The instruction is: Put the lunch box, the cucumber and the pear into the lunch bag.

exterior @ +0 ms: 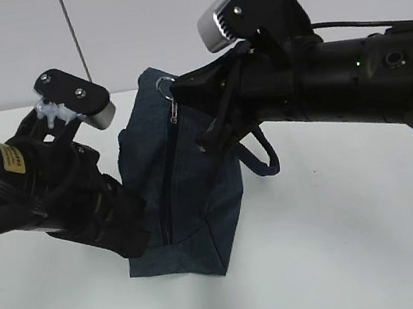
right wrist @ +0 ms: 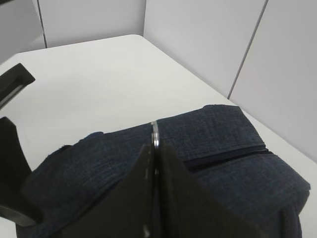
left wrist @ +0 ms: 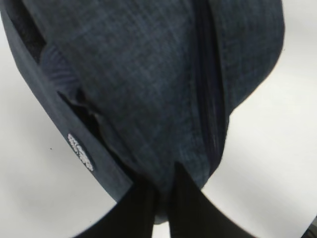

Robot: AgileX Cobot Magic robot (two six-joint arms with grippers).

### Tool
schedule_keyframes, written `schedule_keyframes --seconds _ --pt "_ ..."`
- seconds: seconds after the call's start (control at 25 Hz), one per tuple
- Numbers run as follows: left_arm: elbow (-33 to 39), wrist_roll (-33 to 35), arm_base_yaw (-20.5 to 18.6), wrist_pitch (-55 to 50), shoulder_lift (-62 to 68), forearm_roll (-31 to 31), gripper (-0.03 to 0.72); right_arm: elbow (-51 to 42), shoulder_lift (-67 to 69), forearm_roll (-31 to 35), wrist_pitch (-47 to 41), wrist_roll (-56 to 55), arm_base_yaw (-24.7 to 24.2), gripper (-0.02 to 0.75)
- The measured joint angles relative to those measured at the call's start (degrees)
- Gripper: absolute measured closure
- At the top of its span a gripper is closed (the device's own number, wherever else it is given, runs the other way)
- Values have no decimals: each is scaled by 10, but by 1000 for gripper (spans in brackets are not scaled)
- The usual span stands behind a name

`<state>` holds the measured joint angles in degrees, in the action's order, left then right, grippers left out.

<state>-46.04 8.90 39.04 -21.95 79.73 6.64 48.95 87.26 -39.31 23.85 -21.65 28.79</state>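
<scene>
While the lunch bag stood upright on the white table, both arms were on it, one per side. Bag was dark navy fabric, zipper running down its front face and apparently zipped along its visible length; loop handle hung off the right side under the right arm. Left gripper was at the bag's lower left; wrist view showed its two dark fingers pinched nearly together on a fold of the bag fabric at the bottom edge, so closed on cloth. A small white label sat on the bag's side strip there. Right gripper was at the bag's top; its fingers were pressed together with the silver ring pull clamped between the tips, ring edge-on and poking out just beyond them. In the exterior view the ring showed at the bag's top corner, touching the right gripper's nose. Lunch box, cucumber and pear weren't visible in any view; couldn't tell whether they were inside the bag.
</scene>
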Motion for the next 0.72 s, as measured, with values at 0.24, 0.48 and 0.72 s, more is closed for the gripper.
schedule_keyframes --seconds 0.24,0.48,0.72 --pt "0 0 0 -16 0 0 685 18 28 -2 10 -10 -2 738" --pt "0 0 0 -35 0 0 685 22 32 0 14 -14 -6 738" --pt "0 0 0 -45 0 0 685 22 32 -1 22 -31 -34 738"
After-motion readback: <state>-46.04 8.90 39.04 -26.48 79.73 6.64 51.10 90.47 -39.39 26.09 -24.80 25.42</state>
